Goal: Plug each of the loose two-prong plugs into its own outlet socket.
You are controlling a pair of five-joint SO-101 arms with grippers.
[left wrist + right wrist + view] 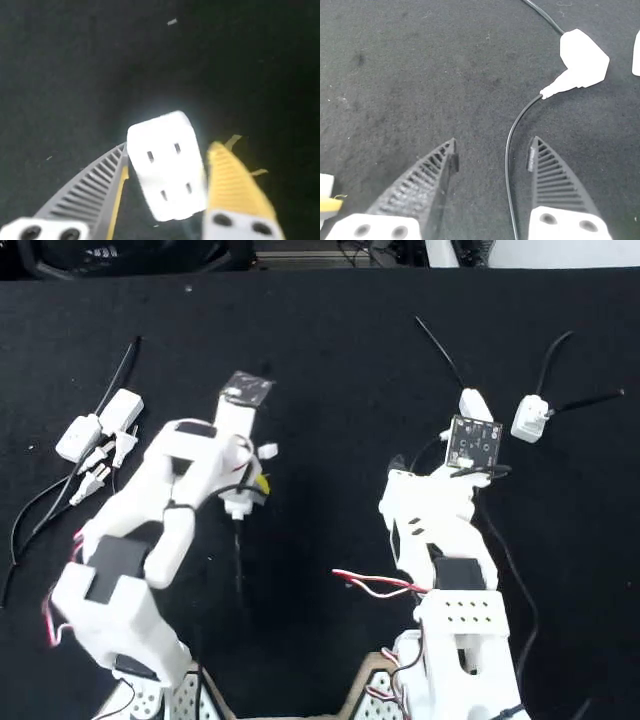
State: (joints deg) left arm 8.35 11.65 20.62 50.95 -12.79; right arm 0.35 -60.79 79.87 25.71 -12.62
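A white outlet socket block (167, 167) with two pairs of slots sits between the grey finger (102, 187) and the yellow finger (232, 182) of my left gripper (170, 147), which is closing on it. In the high view that gripper (250, 485) is left of the table's middle. My right gripper (492, 147) is open, low over the black cloth, with a black cable (512, 150) running between its fingers. That cable leads to a white plug (582, 60) just beyond the fingertips. In the high view, this plug (475, 403) lies ahead of the right arm.
Another white plug (530, 420) with black leads lies right of the right arm. A cluster of white plugs and sockets (100, 440) with black cables sits at the far left. A black cloth (340, 360) covers the table.
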